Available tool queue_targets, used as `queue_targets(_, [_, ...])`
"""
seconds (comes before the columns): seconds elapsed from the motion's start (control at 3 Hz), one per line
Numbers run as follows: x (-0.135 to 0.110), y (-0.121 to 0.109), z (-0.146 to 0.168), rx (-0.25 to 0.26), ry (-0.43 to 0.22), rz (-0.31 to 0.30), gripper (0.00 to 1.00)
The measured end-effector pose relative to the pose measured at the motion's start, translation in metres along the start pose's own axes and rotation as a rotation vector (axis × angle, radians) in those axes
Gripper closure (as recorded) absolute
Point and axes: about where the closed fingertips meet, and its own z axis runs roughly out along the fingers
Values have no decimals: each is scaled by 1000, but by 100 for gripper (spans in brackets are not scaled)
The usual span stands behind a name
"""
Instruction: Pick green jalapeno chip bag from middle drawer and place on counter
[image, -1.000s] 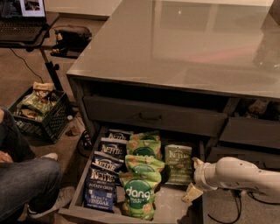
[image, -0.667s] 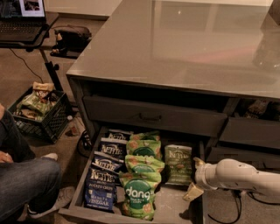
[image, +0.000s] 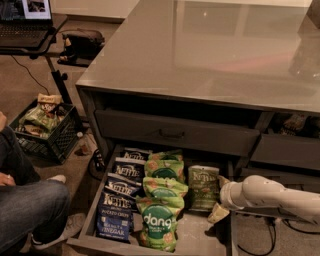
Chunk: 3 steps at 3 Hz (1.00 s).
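Note:
The green jalapeno chip bag (image: 203, 186) is olive-green with white "Kettle" lettering and stands upright at the right of the open middle drawer (image: 200, 240). My gripper (image: 220, 209) comes in from the right on a white arm and is coming down over the drawer's right edge, at the bag's lower right corner. The glossy grey counter (image: 215, 50) is the cabinet top above.
Several dark blue Kettle bags (image: 117, 200) fill the drawer's left column and bright green dang bags (image: 160, 210) the middle one. A closed drawer front (image: 175, 132) with a handle hangs above. A person's leg (image: 30, 210), a black crate (image: 42, 130) and a laptop stand are at left.

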Motion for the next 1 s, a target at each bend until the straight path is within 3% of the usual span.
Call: queue_targets(1.0, [-5, -19, 50, -79, 11, -56, 0])
